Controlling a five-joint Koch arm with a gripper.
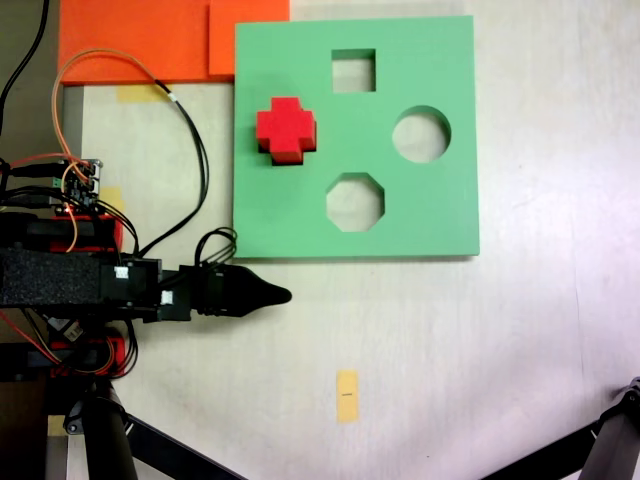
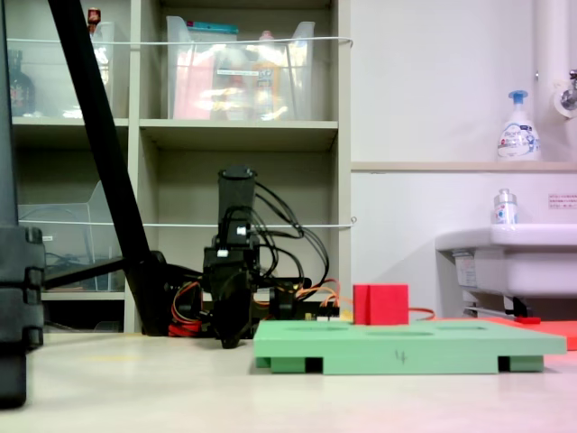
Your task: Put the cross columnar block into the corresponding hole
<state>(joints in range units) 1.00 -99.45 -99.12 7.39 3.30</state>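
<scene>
Board [image 1: 440,215] on pale tabletop [image 1: 450,350]; shelving [image 2: 243,135] behind.

- You can't tell how the gripper [image 1: 262,295] jaws stand; in both exterior views they read as one dark point.
- The cross columnar block [image 1: 286,130] covers the corresponding hole in the green board [image 1: 440,215], so you cannot see its outline.
- At 11 o'clock in the first exterior view, the orange sheet [image 1: 130,40] is cut off by the top edge.
- In the second exterior view, the board's cutouts are hidden edge-on.
</scene>
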